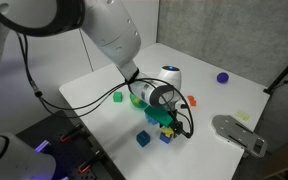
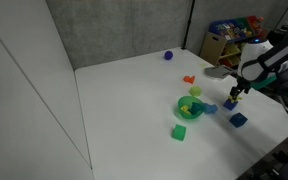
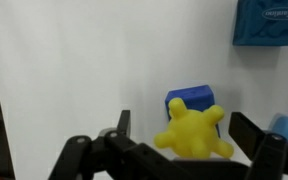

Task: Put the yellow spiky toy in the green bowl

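**Fingers straddle the yellow toy, bowl waiting nearby**

My fingers (image 3: 123, 130) stand spread at the bottom of the wrist view, with the yellow spiky toy (image 3: 194, 130) in the gap between them. I am not yet pinching it: bare table shows on the toy's left, while the finger on the frame's right sits just beside it. I judge my gripper (image 3: 187, 126) is set low and astride like this so that one squeeze can catch the toy across its body.

The toy is bright yellow, a rounded lump with blunt knobs sticking out all round, so my pads may land on knobs instead of a flat face, and the hold could twist. A blue block (image 3: 187, 98) lies right under it, and a second blue piece (image 3: 269, 22) fills the upper right corner.

In an exterior view the green bowl (image 2: 181, 112) sits on the white table (image 2: 124, 100) left of centre, near my gripper. The toy is not in it.
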`<state>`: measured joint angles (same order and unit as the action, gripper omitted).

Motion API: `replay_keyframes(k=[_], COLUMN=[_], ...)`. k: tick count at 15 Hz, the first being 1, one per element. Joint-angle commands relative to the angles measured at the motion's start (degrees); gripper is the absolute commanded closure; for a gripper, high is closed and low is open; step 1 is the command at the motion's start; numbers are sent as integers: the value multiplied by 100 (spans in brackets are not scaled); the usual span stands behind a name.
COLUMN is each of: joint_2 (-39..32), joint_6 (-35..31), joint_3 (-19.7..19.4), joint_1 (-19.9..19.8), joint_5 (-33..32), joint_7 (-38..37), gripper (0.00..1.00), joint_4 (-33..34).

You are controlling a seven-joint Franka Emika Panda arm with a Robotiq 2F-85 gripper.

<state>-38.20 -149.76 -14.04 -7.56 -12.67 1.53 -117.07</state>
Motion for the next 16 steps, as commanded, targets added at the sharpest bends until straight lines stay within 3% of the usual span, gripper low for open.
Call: replay_keyframes(k=[1, 3, 4, 5, 9, 11, 16], joint_2=[-24, -48, -61, -69, -27, 112, 612], joint_6=[-182, -354, -480, -579, -873, -921, -1019], joint_3=[185, 179, 140, 116, 87, 99, 114], joint_1=[-157, -129, -90, -67, -19, 20, 307], joint_5=[79, 23, -23, -44, -58, -57, -123], joint_7=[169, 171, 143, 136, 164, 187, 158], gripper=[0, 0, 25, 27, 59, 64, 86], joint_4=[-8, -41, -60, -75, -159, -249, -551])
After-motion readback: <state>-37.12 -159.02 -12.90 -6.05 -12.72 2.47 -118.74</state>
